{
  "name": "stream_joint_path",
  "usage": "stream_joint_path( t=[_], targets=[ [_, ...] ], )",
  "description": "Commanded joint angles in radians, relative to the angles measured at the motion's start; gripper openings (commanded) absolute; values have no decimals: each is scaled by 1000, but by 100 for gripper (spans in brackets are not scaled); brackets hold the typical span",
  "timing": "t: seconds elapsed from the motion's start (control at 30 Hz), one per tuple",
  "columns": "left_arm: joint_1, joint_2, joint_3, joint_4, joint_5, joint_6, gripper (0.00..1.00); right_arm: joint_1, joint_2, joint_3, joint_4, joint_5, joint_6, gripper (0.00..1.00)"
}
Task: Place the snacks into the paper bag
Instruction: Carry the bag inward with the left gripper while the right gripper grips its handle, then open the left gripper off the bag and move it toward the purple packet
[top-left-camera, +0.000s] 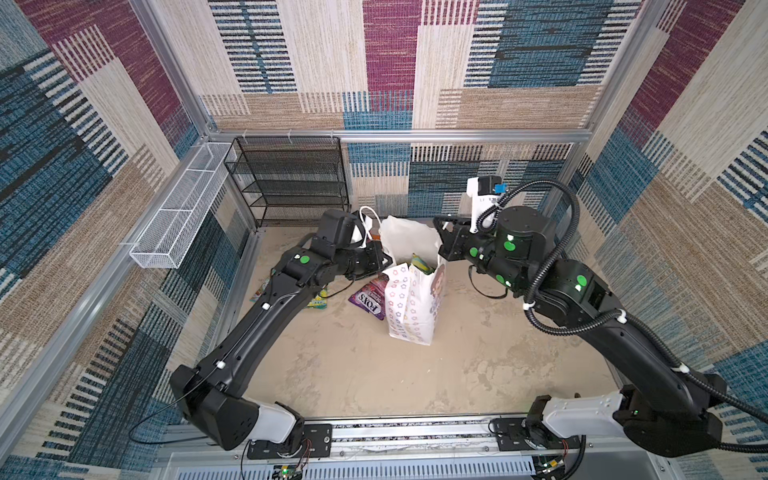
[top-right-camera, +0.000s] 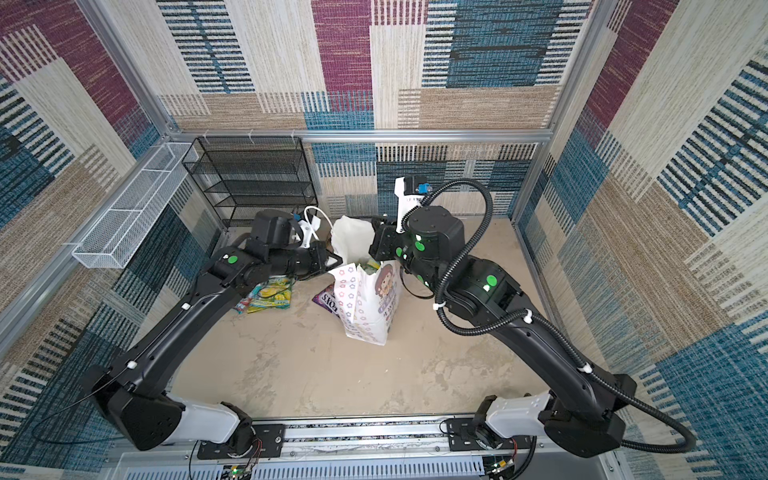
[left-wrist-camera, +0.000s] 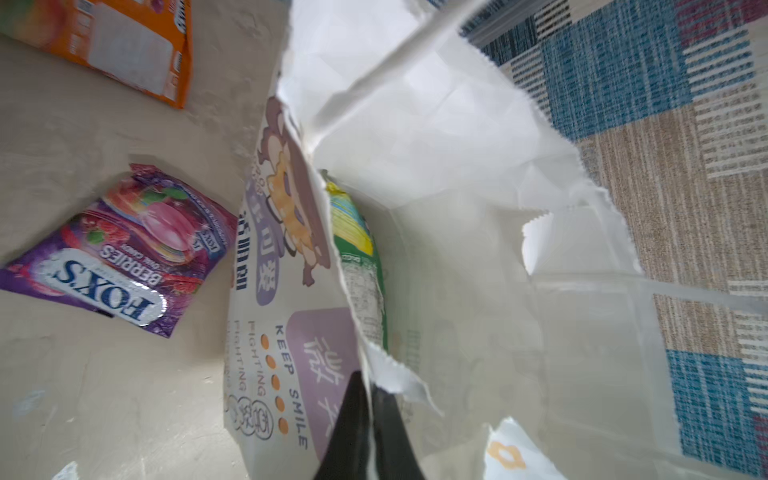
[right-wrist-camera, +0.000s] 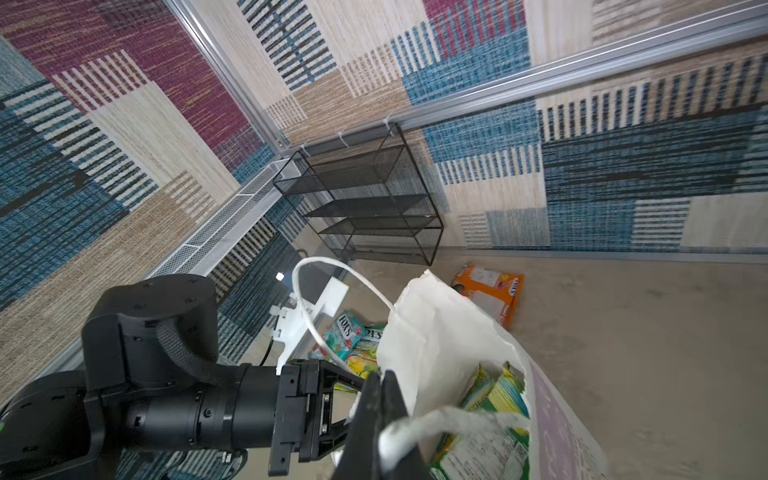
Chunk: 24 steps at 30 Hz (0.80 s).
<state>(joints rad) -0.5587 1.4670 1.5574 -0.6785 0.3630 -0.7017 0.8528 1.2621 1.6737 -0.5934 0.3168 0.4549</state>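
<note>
The white paper bag stands mid-table with its mouth held wide. My left gripper is shut on the bag's torn rim beside the cartoon face. My right gripper is shut on a white cord handle at the opposite side. Green-and-yellow snacks stand inside the bag. A purple FOX'S packet lies on the table left of the bag. An orange packet lies behind it. Teal and yellow-green packets lie under my left arm.
A black mesh rack stands against the back wall. A white wire basket hangs on the left wall. The bag's other cord handle loops up over my left wrist. Patterned walls close in on three sides.
</note>
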Motion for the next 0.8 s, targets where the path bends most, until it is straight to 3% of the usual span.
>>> stream_joint_path(
  t=[0.0, 0.07, 0.3, 0.5, 0.6, 0.67, 0.77],
  targets=[
    [-50, 65, 46, 140, -62, -43, 0, -20, -33, -55, 76, 110, -7, 1],
    [-78, 117, 74, 143, -80, -51, 0, -51, -50, -112, 74, 117, 12, 1],
    [-138, 237, 107, 195, -92, -86, 0, -196, -92, -243, 118, -38, 18, 0],
    [-166, 239, 82, 203, -139, -85, 0, -299, -105, -334, 173, -187, 27, 0],
    [-169, 230, 64, 212, -141, -84, 0, -314, -110, -342, 175, -201, 31, 0],
    [-169, 218, 57, 212, -141, -74, 15, -318, -115, -351, 176, -199, 32, 0],
    [-169, 189, 42, 204, -149, -61, 46, -326, -116, -364, 173, -197, 31, 0]
  ],
)
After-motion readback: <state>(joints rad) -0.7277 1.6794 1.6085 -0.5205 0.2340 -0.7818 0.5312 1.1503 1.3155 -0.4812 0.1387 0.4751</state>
